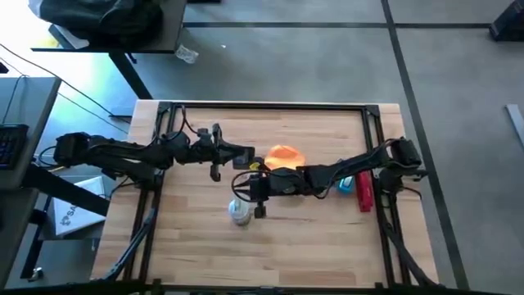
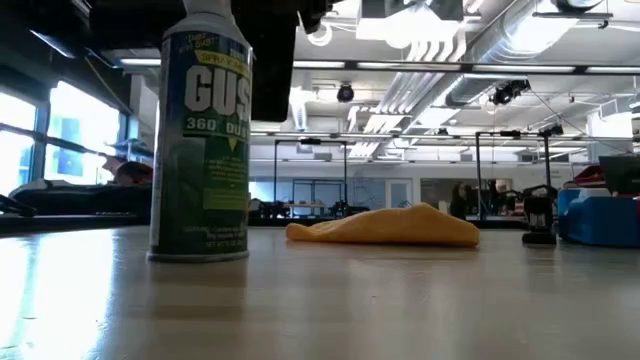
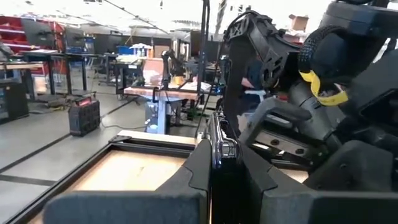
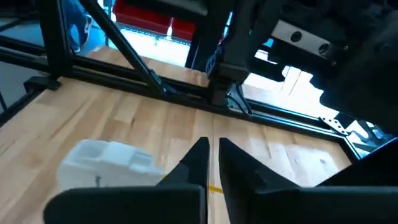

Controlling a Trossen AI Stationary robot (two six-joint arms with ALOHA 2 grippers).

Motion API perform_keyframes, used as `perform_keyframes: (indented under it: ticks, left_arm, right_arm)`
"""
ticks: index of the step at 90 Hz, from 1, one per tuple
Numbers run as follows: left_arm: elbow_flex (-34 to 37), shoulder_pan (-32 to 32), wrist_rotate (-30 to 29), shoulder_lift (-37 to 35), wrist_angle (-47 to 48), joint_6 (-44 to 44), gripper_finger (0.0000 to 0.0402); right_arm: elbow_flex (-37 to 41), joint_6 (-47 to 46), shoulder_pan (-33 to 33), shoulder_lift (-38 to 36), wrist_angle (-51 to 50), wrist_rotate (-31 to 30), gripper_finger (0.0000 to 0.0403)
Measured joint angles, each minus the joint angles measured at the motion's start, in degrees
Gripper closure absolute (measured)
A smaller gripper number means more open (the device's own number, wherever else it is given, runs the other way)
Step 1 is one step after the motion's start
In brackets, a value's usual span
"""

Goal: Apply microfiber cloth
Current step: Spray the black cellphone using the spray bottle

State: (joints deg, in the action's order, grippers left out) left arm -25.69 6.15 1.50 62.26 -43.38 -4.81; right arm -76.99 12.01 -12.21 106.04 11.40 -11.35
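Observation:
The orange microfiber cloth [image 1: 285,154] [image 2: 385,227] lies in a low heap on the wooden table, just beyond the middle, and no gripper touches it. My left gripper [image 1: 244,153] [image 3: 214,186] reaches in from the left and stops just left of the cloth. It is shut on a thin black phone [image 3: 215,152], seen edge-on. My right gripper [image 1: 240,185] [image 4: 212,163] comes from the right and hovers nearer the front, shut with nothing in it. It is just beyond a spray can [image 1: 239,211] [image 2: 200,130] that stands upright on its base. My left gripper pinches the black phone between its two fingers, one finger on each flat face [image 3: 215,163]. The fingers lie about level and come from the table's left. The phone stands on edge in the hold, up off the table.
A red object [image 1: 364,192] and a blue one [image 1: 345,184] lie on the table under the right arm. A black metal frame [image 1: 262,106] runs around the tabletop. The can's white cap [image 4: 106,163] sits close beside my right fingers. Bare wood stretches along the near edge.

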Motion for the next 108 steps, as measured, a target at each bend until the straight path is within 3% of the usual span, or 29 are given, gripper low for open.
perform_keyframes:
  ticks: [57, 84, 92, 108]
  left_arm:
    - [0.0, -1.9, -1.1, 4.0, -2.0, 1.5, 0.0387]
    - [0.0, -1.6, -8.6, -2.9, 6.3, 2.3, 0.0387]
    - [0.0, -1.7, -8.9, -3.7, 8.0, 1.1, 0.0387]
    - [1.2, -1.7, -15.1, -3.8, 10.4, -2.0, 0.0387]
  right_arm:
    - [-0.1, 0.0, 0.0, 2.0, 0.1, 2.4, 0.0403]
    - [-0.1, -0.5, -0.1, 2.0, -1.3, 2.4, 0.0403]
    - [-0.1, -0.3, -0.1, 2.0, -1.4, 2.5, 0.0403]
    - [-0.1, -0.1, -0.2, 2.0, -1.5, 2.6, 0.0403]
